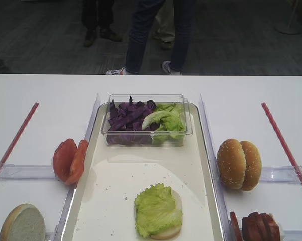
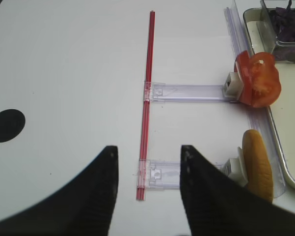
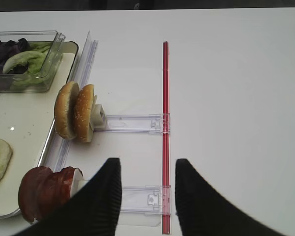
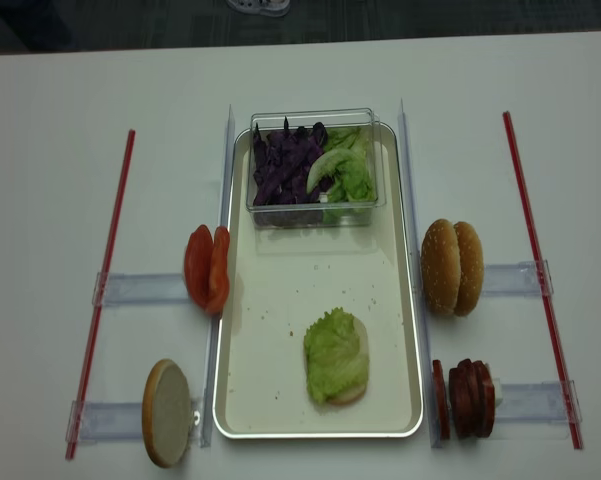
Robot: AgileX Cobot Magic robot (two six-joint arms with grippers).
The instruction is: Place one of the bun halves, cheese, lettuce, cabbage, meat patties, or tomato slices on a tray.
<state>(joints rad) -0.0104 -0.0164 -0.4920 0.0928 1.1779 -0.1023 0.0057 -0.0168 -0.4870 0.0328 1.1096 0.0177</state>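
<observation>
Tray [image 4: 280,330]: lying lengthwise at centre, carrying a clear tub [image 4: 315,168] at its far end and, at its near end, a bun half [image 4: 352,388] with lettuce [image 4: 332,352] lying on top.

Tub contents: cabbage [image 4: 280,165] on the left, more green leaf on the right.

Left of tray: tomato slices [image 4: 207,268] standing on edge against a clear holder; nearer, a single bun half [image 4: 167,412] standing on edge.

Right of tray: two bun halves [image 4: 453,267] standing on edge as a pair; nearer, patties [image 4: 465,396] standing on edge in a row.

Right gripper [image 3: 147,184]: hovering above bare table to the right of the patties, pointing toward the far side, fingers spread apart and holding nothing.

Left gripper [image 2: 148,172]: hovering above bare table to the left of the near bun half, fingers likewise spread and empty.

Risks, as judged:
- Patties are standing close together; spread fingers coming down may be catching two at once or tipping the row over.
- Upright pieces are leaning on thin holders; a sideways nudge is likely sending them rolling off.
- A piece released off-centre over the lettuce may be sliding, since the leaf is sitting uneven on the bun.
- The tray rim is standing just beside the patties; a low carry may be clipping it.
</observation>
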